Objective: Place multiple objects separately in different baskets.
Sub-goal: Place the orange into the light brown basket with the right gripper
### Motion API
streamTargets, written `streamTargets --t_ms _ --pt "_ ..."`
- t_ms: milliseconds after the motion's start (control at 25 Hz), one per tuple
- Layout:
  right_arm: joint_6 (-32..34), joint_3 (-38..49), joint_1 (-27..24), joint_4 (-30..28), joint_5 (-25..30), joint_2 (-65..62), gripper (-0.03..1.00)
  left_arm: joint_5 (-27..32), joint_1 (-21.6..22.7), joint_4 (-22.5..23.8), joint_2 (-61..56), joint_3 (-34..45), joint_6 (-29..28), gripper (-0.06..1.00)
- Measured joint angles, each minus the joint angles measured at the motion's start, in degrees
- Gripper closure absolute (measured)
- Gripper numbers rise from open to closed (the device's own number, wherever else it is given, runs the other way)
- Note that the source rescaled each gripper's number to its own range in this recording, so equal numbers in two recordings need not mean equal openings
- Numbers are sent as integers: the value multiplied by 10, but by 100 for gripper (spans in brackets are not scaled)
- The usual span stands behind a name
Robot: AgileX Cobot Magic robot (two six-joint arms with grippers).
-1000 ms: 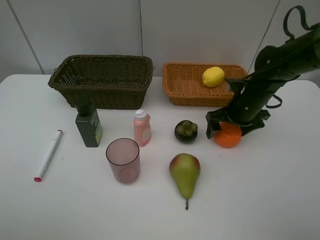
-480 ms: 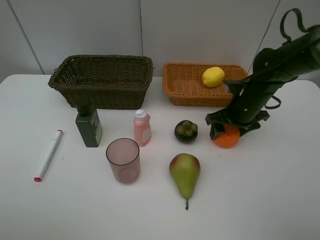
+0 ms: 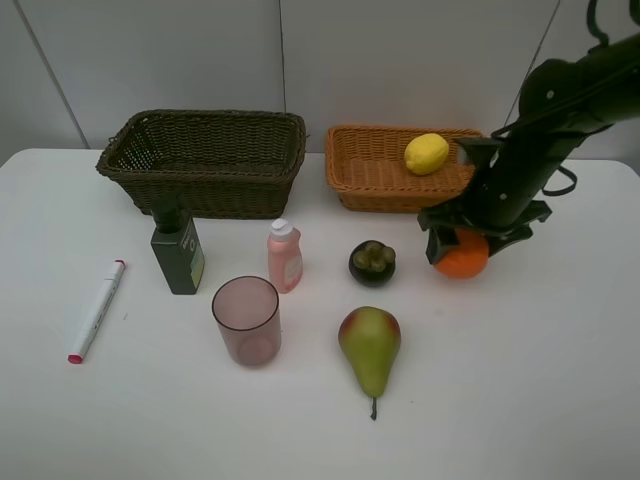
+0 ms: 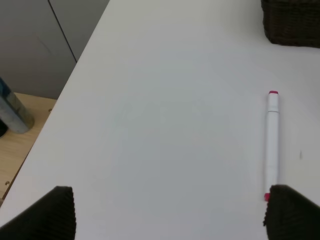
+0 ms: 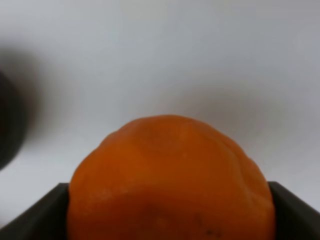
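Right jaws clamped on orange, left jaws apart, white table, grey wall, perhaps wooden floor

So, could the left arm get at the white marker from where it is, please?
Probably yes: the left gripper is open, and the marker lies alone on the table just ahead of it, nothing between.

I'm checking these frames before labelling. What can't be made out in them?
Exterior high: right gripper covers the orange's top; the dark basket's front wall hides much of its floor.
Right wrist: blurred dark shape, cut off at the edge, unidentifiable.
Left wrist: left gripper's finger overlaps the marker's near tip.
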Motion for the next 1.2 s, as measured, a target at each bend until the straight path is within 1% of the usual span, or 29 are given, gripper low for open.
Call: streamTargets --t_ms 200,320,480,560,720,920,1040,1200 --pt "1 -80 0 -6 66 -61 69 0 0 0 0 0 0 -5" --pt "2 -141 0 -17 97 -73 69 0 0 0 0 0 0 -5" --pt "2 -196 0 -32 104 -72 69 0 0 0 0 0 0 -5" --pt "2 -211 0 -38 87 -69 69 0 0 0 0 0 0 -5" --pt "2 -216 0 -62 13 -49 69 0 0 0 0 0 0 -5" --pt "2 -216 -15 -67 -66 12 69 0 0 0 0 0 0 -5" --pt "2 -216 -27 -71 -99 53 69 0 0 0 0 0 0 -5" --pt "2 -216 -45 -73 -118 99 69 0 0 0 0 0 0 -5"
